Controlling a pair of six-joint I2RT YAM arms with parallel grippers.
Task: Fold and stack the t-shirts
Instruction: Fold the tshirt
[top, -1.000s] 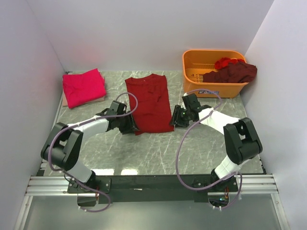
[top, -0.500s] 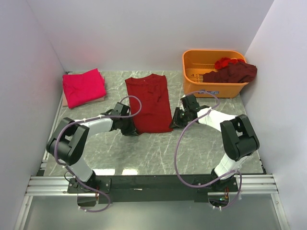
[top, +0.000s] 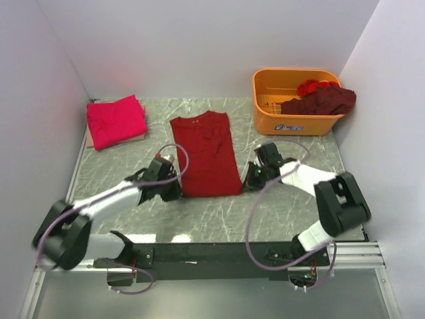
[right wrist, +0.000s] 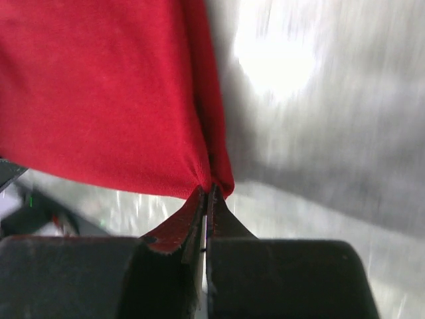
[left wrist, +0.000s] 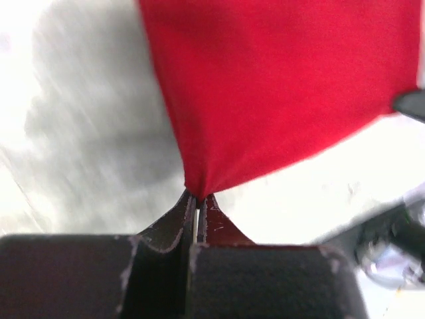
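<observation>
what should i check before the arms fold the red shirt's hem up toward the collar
1. Left jaws shut on the red shirt's near left corner: ok.
2. Right jaws shut on its near right corner: ok.
3. Every cloth layer caught at both corners: cannot tell.
4. Shirt flat, nothing lying on it: ok.
5. Folded pink shirt apart from the red one: ok.
</observation>
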